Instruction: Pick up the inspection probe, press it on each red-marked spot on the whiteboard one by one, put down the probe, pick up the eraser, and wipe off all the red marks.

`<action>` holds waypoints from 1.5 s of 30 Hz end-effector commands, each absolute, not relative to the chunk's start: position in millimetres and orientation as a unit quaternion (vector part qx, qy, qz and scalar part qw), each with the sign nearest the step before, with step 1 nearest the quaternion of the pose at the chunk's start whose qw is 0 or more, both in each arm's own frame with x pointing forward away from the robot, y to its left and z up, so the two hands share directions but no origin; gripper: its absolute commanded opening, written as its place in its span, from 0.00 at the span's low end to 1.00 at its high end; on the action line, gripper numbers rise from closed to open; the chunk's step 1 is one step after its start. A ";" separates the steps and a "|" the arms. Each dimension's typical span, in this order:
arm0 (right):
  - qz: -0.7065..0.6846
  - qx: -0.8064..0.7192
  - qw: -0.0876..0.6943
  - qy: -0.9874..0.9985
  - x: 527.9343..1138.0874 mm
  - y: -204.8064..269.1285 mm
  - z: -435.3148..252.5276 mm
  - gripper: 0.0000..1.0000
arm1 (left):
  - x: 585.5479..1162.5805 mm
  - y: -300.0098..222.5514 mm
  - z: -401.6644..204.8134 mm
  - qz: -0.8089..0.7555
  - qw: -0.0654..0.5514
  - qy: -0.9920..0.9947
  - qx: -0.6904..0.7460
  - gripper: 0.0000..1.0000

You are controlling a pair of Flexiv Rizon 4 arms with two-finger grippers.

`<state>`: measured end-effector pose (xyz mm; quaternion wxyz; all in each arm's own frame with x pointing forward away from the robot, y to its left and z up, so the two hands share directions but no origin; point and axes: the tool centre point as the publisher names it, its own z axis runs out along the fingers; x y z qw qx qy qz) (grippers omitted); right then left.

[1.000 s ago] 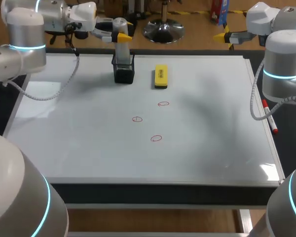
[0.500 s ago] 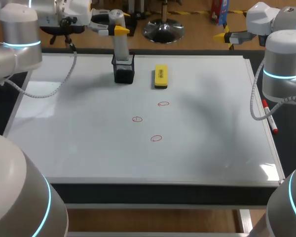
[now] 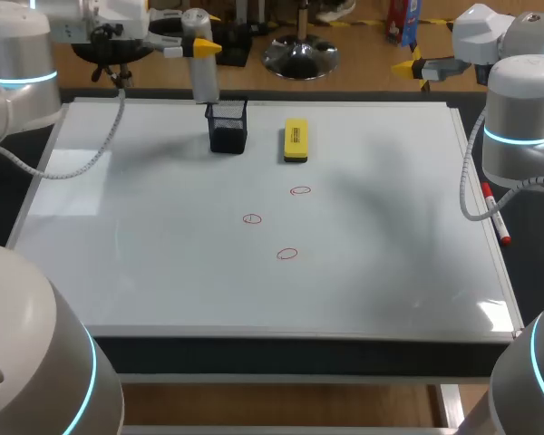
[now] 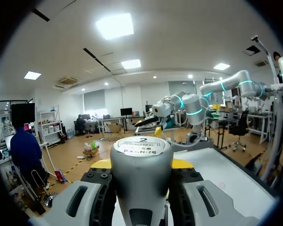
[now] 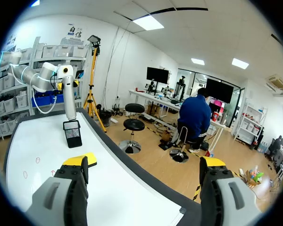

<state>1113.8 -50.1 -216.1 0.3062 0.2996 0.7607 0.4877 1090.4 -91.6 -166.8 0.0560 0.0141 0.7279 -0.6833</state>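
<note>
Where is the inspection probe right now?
In the head view, the inspection probe is upright in the left jaws at the whiteboard's far edge, just above the black holder's left side, with the yellow eraser to the holder's right.

Whiteboard [image 3: 145, 272]: smooth, glossy, glare patches. Probe [image 4: 141, 174]: smooth grey plastic, slight sheen, paper label on cap. Holder [image 3: 228, 116]: black wire mesh. Eraser [image 3: 296, 136]: matt yellow top.

Wide, flat, glossy white surface [image 3: 163, 290], bounded by a dark rim [image 3: 290, 355] along the near edge. Pale glare [image 3: 68, 186] from overhead light on the left part and again at the near right corner. Soft grey shadows [image 3: 390, 208] across the right half. Below the near edge, a light metal rail [image 3: 281, 379].
</note>
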 end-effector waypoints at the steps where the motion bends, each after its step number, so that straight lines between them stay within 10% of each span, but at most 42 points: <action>1: 0.488 0.300 0.306 0.761 1113.8 -50.0 -216.1 1.00 | 1077.1 -79.5 -162.4 -0.679 0.074 0.731 -0.002 0.00; 45: 0.488 0.300 0.306 0.761 1113.8 -50.0 -216.1 1.00 | 1011.2 28.7 -193.8 -0.643 0.154 0.740 -0.123 0.00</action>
